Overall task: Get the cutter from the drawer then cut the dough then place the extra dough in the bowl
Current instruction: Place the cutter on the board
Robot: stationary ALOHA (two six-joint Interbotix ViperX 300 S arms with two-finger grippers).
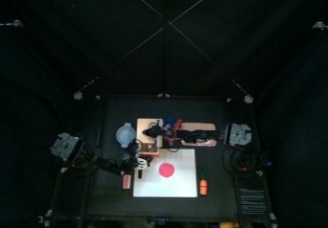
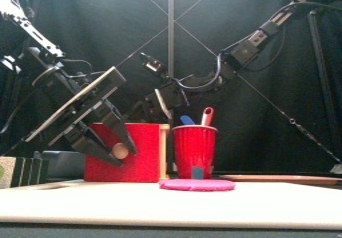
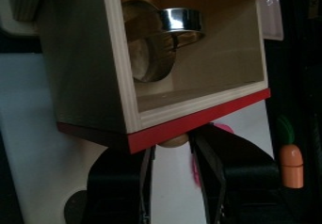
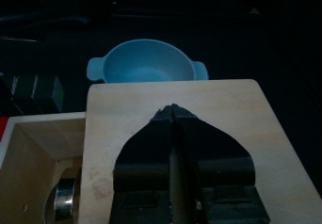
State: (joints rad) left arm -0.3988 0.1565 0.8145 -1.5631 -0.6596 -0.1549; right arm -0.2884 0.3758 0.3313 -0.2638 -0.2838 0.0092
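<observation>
In the top view, the wooden box (image 1: 160, 128) is seen behind the white cutting board (image 1: 152, 186), where the red dough (image 1: 167, 170) lies uncut. The blue-grey bowl (image 1: 125, 133) is set just beside the box, handy for scraps.

In the front view, the left gripper (image 2: 114, 142) is seen at the drawer (image 2: 130, 160), and its jaws are judged to be pinched on the knob to hold the drawer open. The right gripper (image 2: 162, 102) is set down on the box top.

In the left wrist view, the cutter (image 3: 176, 23) is shown lying inside the open drawer, untouched.

In the right wrist view, the right gripper's 2 jaws are closed tip to tip on nothing and pressed on the box, probably to steady it against the pull.
</observation>
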